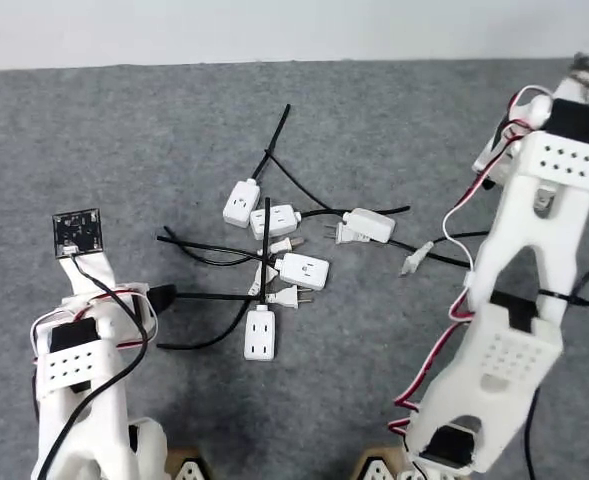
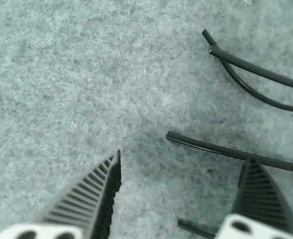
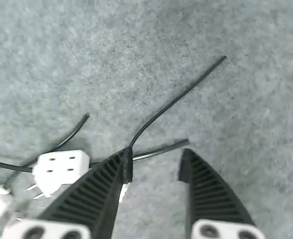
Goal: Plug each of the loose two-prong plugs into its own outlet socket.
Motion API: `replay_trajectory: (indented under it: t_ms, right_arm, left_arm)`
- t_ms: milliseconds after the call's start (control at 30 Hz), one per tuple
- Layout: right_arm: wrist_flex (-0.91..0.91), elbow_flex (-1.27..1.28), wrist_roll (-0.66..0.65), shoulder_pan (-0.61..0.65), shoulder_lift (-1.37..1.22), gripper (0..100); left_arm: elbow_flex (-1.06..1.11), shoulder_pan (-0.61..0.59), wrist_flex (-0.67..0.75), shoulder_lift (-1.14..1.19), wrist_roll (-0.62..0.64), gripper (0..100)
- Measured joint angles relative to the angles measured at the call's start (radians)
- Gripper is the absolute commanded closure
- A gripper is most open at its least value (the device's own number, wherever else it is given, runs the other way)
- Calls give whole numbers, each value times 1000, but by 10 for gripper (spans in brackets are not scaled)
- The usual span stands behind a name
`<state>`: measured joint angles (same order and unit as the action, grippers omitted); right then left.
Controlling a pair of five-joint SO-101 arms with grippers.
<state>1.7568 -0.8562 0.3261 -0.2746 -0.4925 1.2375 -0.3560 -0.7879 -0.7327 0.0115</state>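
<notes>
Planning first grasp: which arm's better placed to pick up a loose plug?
Right, probably. The right claw, open, hangs just beside a white two-prong plug. The left claw, also open, hangs over black cables.

Table cover (image 1: pixel 124 130): grey felt, matt, fuzzy. Outlet sockets (image 1: pixel 260 334): smooth white plastic, slight sheen. Cords (image 2: pixel 226 151): black smooth rubbery jacket. Plug prongs (image 3: pixel 35 188): bare metal. Left gripper (image 2: pixel 182 158) fingers (image 2: pixel 94 196): black ribbed matt plastic
</notes>
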Motion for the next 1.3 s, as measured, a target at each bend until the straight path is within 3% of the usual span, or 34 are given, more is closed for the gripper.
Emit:
replay_trajectory:
  t_ms: [300,633,933,1300]
  right_arm:
    - [-11,396,106,130,144,797]
    - [-384,878,209,181,144,827]
    - [-555,947,166,181,144,917]
    - [-629,947,155,186,144,919]
  left_arm:
    - [6,20,0,2,0,636]
    - [6,18,0,2,0,636]
    - [6,18,0,2,0,636]
    - [6,18,0,2,-2,636]
